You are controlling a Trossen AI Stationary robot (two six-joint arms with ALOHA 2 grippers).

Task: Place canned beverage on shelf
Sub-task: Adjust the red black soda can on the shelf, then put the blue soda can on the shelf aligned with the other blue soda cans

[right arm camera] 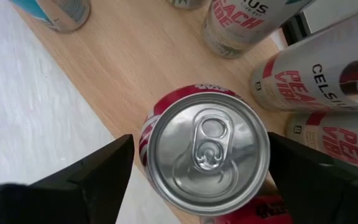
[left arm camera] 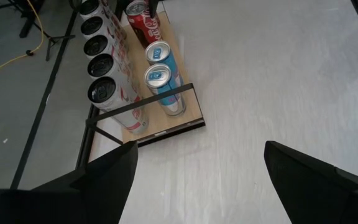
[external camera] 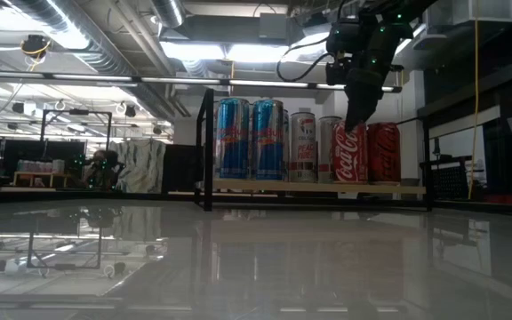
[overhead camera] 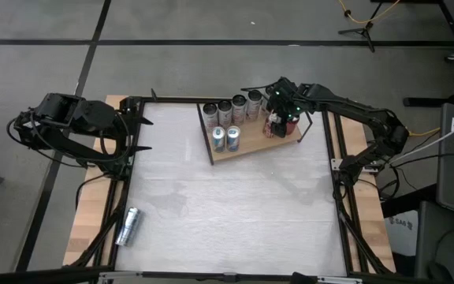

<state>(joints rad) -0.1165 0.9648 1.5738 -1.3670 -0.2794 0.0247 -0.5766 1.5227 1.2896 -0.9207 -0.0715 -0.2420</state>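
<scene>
Right gripper (external camera: 356, 120) directly over the red cola can (right arm camera: 207, 152), fingers spread wide to either side of its lid and gripping nothing. The can stands upright on the shelf (overhead camera: 252, 148), at the end nearest my right arm, with a second red can (external camera: 383, 153) just beside it. Tall white cans (right arm camera: 328, 78) line the back row; two blue cans (overhead camera: 225, 138) stand toward the other end.

Left gripper (left arm camera: 197, 180) parked at the table's far left side, fingers apart, empty. One silver can (overhead camera: 128, 226) lies on its side near the table's (overhead camera: 235, 205) front left corner, well apart from the shelf.

Risks as I judge them:
- Pulling away at an angle could clip the red can's rim and tip it into its neighbours; spacing is tight.
- A sideways swing could catch the shelf's black wire frame (left arm camera: 143, 106) and shift the whole board.
- The lying can may roll when approached.
</scene>
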